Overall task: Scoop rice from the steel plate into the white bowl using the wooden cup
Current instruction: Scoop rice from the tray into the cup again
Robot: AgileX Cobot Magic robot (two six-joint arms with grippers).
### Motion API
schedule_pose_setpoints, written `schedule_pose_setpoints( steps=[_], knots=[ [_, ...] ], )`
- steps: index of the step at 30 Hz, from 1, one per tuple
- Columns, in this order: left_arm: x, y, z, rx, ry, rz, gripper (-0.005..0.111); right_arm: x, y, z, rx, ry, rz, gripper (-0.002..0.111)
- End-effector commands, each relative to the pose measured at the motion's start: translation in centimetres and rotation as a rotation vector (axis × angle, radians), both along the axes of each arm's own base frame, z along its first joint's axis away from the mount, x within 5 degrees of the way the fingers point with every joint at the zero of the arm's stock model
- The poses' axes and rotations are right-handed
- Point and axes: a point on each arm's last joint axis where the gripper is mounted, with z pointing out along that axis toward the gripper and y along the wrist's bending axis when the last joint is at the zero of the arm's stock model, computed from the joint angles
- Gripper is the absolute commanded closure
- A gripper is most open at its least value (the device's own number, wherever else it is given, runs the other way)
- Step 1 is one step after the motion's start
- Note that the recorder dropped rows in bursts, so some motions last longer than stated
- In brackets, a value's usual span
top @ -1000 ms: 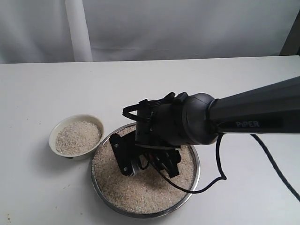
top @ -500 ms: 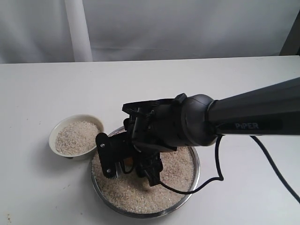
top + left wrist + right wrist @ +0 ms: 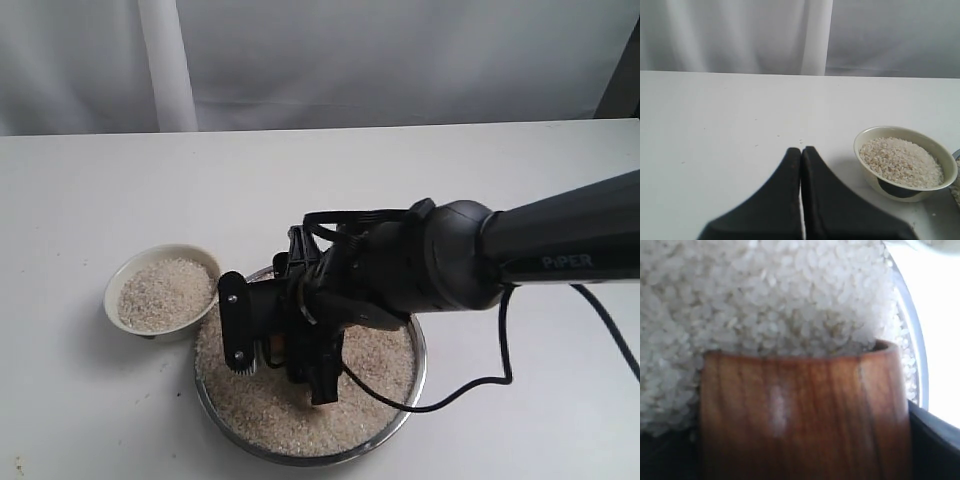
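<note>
The steel plate (image 3: pixel 416 372) lies near the table's front, filled with rice (image 3: pixel 370 365). My right gripper (image 3: pixel 280 348) reaches down into it, shut on the wooden cup (image 3: pixel 800 410). In the right wrist view the cup lies on its side with its mouth pushed into the rice (image 3: pixel 790 300); the exterior view hides the cup behind the gripper. The white bowl (image 3: pixel 113 290) stands just left of the plate, heaped with rice (image 3: pixel 165 290). My left gripper (image 3: pixel 801 150) is shut on nothing over bare table, with the bowl (image 3: pixel 867 167) ahead of it to one side.
The right arm's black forearm (image 3: pixel 560 250) crosses the table from the right above the plate, its cable (image 3: pixel 480 385) looping past the rim. A white curtain (image 3: pixel 400 60) hangs behind the table. A few loose grains (image 3: pixel 801 141) lie near the left fingertips.
The right wrist has rolled and shifted a little right. Its gripper swung toward the plate's left side and dipped lower, pressing the cup into the rice. The bowl stayed put.
</note>
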Motion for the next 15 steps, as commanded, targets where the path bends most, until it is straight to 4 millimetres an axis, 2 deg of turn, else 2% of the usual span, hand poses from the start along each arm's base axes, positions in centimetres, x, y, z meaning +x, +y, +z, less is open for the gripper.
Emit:
schedule_pose_setpoints(
  steps=[1,9,15],
  knots=[
    [0.0,0.0,0.3,-0.007,-0.019,-0.004,0.107,-0.4,-0.8,0.2,0.150,0.015,-0.044,0.108],
    [0.0,0.0,0.3,-0.007,-0.019,-0.004,0.107,-1.0,-1.0,-0.5,0.280,0.026,-0.079,0.108],
    [0.0,0.0,0.3,-0.007,-0.019,-0.004,0.107,-1.2,-2.0,-1.2,0.357,0.025,-0.114,0.108]
  ],
)
